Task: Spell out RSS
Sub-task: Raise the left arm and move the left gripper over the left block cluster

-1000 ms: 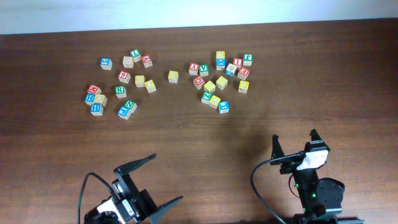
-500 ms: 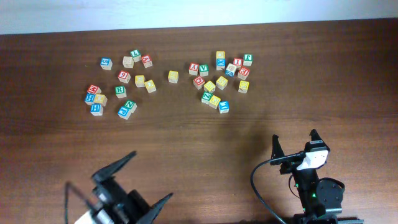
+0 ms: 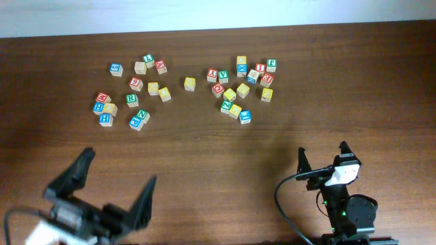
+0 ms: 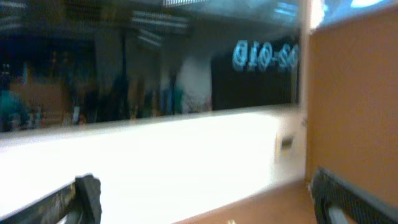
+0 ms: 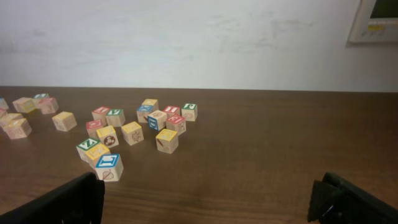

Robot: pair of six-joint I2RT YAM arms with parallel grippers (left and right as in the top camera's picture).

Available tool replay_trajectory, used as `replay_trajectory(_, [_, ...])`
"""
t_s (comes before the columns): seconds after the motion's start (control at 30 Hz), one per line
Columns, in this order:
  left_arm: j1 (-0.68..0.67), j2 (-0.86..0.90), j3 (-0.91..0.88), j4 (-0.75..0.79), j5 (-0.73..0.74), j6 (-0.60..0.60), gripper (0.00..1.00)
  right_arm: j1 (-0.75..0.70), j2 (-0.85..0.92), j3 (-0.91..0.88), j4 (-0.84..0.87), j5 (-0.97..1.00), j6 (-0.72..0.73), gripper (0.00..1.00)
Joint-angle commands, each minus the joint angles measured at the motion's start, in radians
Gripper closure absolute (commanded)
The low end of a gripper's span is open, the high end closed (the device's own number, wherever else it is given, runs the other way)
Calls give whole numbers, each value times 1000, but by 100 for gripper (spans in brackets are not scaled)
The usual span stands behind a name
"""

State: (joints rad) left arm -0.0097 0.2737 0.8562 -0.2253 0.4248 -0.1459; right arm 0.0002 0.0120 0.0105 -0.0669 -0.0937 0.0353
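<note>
Right tool (image 3: 322, 151) apart | left tool (image 3: 109, 185) apart | R cube (image 3: 132, 99) well ahead of left tool

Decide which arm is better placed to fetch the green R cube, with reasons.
Probably left. The green R cube lies almost straight ahead of the open left gripper, well aside from the right gripper.

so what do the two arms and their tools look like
Both are black. The left black two-finger tool has long tapered fingers, with a white part behind. The right black two-finger tool has pointed tips, a white block, a looping black cable and a green light.
</note>
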Motion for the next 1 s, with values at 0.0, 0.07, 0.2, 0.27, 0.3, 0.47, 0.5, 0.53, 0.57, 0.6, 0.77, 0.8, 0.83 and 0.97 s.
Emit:
replay_trajectory(0.0, [2,197,196,-86,105,88,1,-7,-9,-5,-5,5,10,2])
replay_trajectory(0.07, [2,264,237,-72,254,88,1,-7,-9,-5,-5,5,10,2])
replay_trajectory(0.2, [2,308,238,21,256,87,1,-7,-9,-5,-5,5,10,1])
replay_trajectory(0.27, [2,318,238,79,200,87,1,-7,-9,-5,-5,5,10,2])
replay_trajectory(0.3, [2,324,242,93,104,83,1,-7,-9,-5,-5,5,10,2])
replay_trajectory(0.47, [2,432,374,-115,-128,80,1,-7,-9,-5,-5,5,10,2])
replay_trajectory(0.5, [2,486,430,-209,-146,81,1,-7,-9,-5,-5,5,10,2])
replay_trajectory(0.53, [2,539,483,-295,-155,88,1,-7,-9,-5,-5,5,10,2])
replay_trajectory(0.57, [2,590,529,-372,-158,99,1,-7,-9,-5,-5,5,10,2])
replay_trajectory(0.6, [2,647,578,-450,-157,119,1,-7,-9,-5,-5,5,10,2])
replay_trajectory(0.77, [2,805,666,-618,-152,132,1,-7,-9,-5,-5,5,10,2])
replay_trajectory(0.8, [2,825,666,-621,-148,132,1,-7,-9,-5,-5,5,10,2])
replay_trajectory(0.83, [2,834,666,-621,-148,132,1,-7,-9,-5,-5,5,10,2])
replay_trajectory(0.97, [5,869,682,-621,-183,130,1,-7,-9,-5,-5,5,10,2])
